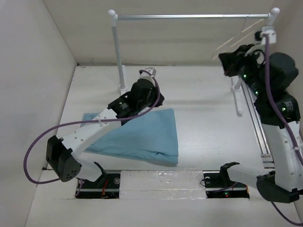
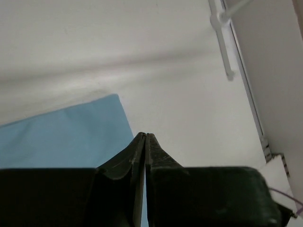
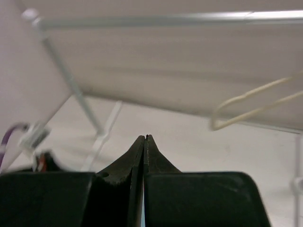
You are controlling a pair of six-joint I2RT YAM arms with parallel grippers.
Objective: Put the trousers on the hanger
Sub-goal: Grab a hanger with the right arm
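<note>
This is a robotics lab test cell rather than a lived-in room: a bare white table [image 1: 203, 118] is boxed in by plain white panel walls [image 1: 33, 56]. Two robot arms, the left arm [image 1: 90, 135] and the right arm [image 1: 284, 142], are bolted at its near edge on black base mounts [image 1: 97, 182] with exposed wiring and small lit indicator lights, and purple cables [image 1: 268, 66] run loose along them. A small clothes rail [image 1: 189, 16], a metal track [image 1: 258, 130] along the right side and folded light blue trousers [image 1: 142, 135] look like staged props.
</note>
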